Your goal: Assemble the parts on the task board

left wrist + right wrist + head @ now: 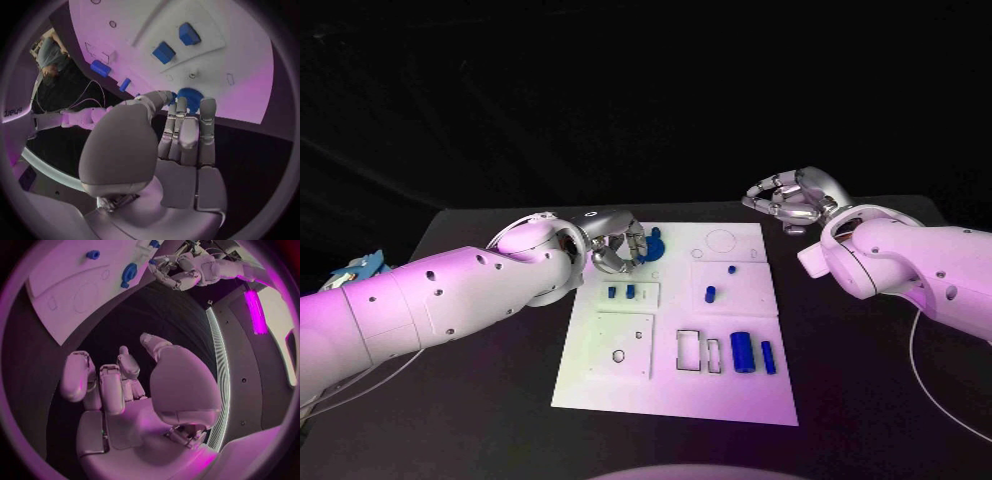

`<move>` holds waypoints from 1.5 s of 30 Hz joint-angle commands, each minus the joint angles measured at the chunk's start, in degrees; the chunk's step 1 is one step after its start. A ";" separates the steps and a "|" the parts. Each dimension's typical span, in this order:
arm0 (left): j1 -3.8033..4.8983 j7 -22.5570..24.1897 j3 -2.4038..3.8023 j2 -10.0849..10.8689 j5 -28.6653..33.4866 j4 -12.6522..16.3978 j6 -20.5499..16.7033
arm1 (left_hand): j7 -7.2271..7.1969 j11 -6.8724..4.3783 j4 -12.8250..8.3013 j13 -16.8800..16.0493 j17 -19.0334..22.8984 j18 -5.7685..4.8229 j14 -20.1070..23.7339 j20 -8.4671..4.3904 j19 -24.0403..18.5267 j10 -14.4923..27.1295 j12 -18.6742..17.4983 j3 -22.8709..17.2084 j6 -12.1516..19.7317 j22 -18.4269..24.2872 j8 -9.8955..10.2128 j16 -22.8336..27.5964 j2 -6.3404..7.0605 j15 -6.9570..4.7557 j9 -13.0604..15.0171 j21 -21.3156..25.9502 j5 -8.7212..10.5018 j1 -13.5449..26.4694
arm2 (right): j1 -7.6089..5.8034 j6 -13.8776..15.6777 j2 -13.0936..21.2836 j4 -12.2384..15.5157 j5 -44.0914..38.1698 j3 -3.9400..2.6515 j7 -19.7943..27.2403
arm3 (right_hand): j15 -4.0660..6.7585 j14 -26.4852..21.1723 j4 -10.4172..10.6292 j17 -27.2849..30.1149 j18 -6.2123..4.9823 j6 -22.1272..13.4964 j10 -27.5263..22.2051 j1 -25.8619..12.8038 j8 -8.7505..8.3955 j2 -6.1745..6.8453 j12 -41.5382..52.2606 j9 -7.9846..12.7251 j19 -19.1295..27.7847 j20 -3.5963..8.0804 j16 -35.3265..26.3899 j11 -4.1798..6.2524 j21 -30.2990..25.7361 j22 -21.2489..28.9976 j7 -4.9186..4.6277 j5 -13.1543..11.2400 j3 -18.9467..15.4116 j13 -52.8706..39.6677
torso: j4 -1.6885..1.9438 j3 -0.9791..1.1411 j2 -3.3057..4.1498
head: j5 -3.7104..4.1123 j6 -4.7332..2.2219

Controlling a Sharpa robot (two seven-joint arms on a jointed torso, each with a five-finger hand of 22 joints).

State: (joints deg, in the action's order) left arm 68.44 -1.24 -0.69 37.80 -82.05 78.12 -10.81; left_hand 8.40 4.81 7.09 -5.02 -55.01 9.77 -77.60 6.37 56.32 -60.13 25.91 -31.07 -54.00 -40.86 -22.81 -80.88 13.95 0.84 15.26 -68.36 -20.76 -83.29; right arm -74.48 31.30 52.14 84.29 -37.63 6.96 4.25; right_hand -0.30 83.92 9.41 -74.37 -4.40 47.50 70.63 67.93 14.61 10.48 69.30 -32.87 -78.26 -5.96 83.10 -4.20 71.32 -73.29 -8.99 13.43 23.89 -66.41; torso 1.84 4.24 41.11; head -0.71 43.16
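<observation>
On the near part of the task board (733, 395), 2 upright blue parts (741, 352) stand side by side, just right of 2 empty rectangular slots (691, 350). Left of these sits a raised white panel (625, 345) with small holes. Further back, 2 small blue blocks (620, 292) sit close together on another raised panel, and 2 blue pegs stand to their right. At the far left of the board lies a curved blue part (653, 243); the left hand (615, 245) is at it, and the left wrist view shows its fingertips (181, 106) extended together and touching a round blue part (189, 97) at the board's edge, though whether it grasps the piece or merely touches it cannot be told. An engraved circle (718, 241) marks the far right of the board. Beyond the board's far right corner, the right hand (790, 198) hovers over the black table (877, 400), well apart from the parts, fingers loosely curled inward and holding nothing. No readable writing appears on the board or parts.
</observation>
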 commanded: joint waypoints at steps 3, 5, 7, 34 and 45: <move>0.08 -0.61 0.06 1.49 3.48 0.84 1.47 | 0.04 -0.03 -0.30 0.07 0.10 0.12 -0.26 0.15 0.30 -0.59 -0.31 0.06 -0.34 0.02 0.37 -0.32 -0.12 -0.01 -0.07 -0.18 0.22 0.69 | 0.07 -0.70 0.13 -0.03 -0.12 -0.01 0.43 | 0.39 2.33 0.42 0.04 -0.73 -0.24 -0.43 -0.29 0.19 -0.18 -0.26 -0.10 0.38 0.00 -0.36 -0.04 -0.35 0.03 -0.07 0.23 -0.06 -0.07 | 0.17 -0.11 -0.04 | 0.00 0.18; 0.07 -0.79 0.04 1.96 3.71 0.94 1.84 | 0.03 -0.03 -0.31 0.08 0.19 0.14 -0.24 0.15 0.22 -0.61 -0.37 0.08 -0.34 0.15 0.41 -0.30 -0.10 0.00 -0.07 -0.12 0.22 0.74 | 0.09 -0.71 0.18 -0.04 -0.12 -0.01 0.41 | 0.39 2.33 0.42 0.04 -0.73 -0.24 -0.43 -0.29 0.19 -0.18 -0.26 -0.10 0.38 0.00 -0.36 -0.04 -0.35 0.03 -0.07 0.23 -0.06 -0.07 | 0.15 -0.04 -0.07 | -0.18 0.14; 0.07 -0.94 0.02 2.29 3.84 0.98 2.17 | 0.02 -0.03 -0.31 0.09 0.28 0.15 -0.20 0.15 0.20 -0.61 -0.41 0.09 -0.34 0.17 0.43 -0.28 -0.09 0.00 -0.08 -0.11 0.22 0.76 | 0.10 -0.73 0.21 -0.05 -0.12 -0.01 0.40 | 0.39 2.33 0.42 0.04 -0.73 -0.24 -0.43 -0.29 0.19 -0.18 -0.26 -0.10 0.38 0.00 -0.36 -0.04 -0.35 0.03 -0.07 0.23 -0.06 -0.07 | 0.17 -0.05 -0.08 | -0.32 0.19; -0.42 -1.60 -0.61 1.56 4.05 -1.04 3.80 | -0.06 -0.09 -0.47 0.14 0.72 0.17 -0.04 0.16 0.12 -0.82 -0.70 0.04 -0.48 0.26 0.56 -0.18 -0.16 -0.02 -0.09 -0.05 0.21 0.75 | 0.17 -0.67 0.21 -0.01 -0.12 -0.01 0.43 | 0.41 2.30 0.55 0.19 -0.76 -0.22 -0.47 -0.29 0.31 -0.26 -0.34 -0.14 0.41 0.02 -0.48 -0.02 -0.55 0.14 -0.05 0.29 -0.17 0.03 | -0.07 0.08 0.01 | -0.38 0.61; -0.45 -1.43 -0.64 1.30 2.91 -1.41 4.35 | -0.06 -0.10 -0.59 0.16 0.92 0.17 0.04 0.14 0.18 -0.88 -0.83 0.01 -0.49 0.16 0.64 -0.13 -0.18 -0.03 -0.10 -0.09 0.20 0.68 | 0.17 -0.65 0.22 0.03 -0.12 -0.01 0.49 | 0.41 2.30 0.55 0.19 -0.76 -0.22 -0.47 -0.29 0.31 -0.26 -0.34 -0.14 0.41 0.02 -0.48 -0.02 -0.55 0.14 -0.05 0.29 -0.17 0.03 | 0.01 0.04 -0.01 | -0.29 0.77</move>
State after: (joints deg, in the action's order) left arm 67.99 -2.75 -1.34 39.24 -78.49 76.61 -7.49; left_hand 8.38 4.80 6.78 -4.91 -54.14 9.78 -77.60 6.36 56.31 -60.54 25.41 -31.07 -53.98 -40.65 -22.38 -80.88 13.72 0.84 15.22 -68.36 -20.77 -83.07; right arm -74.35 31.27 52.37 84.27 -37.61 6.96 4.27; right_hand -0.30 83.92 9.65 -74.23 -4.40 47.50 70.63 67.93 14.61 10.48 69.30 -32.96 -78.26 -5.96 82.76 -4.20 70.87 -73.19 -8.99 13.43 23.64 -66.42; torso 1.81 4.29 41.11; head -1.01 43.87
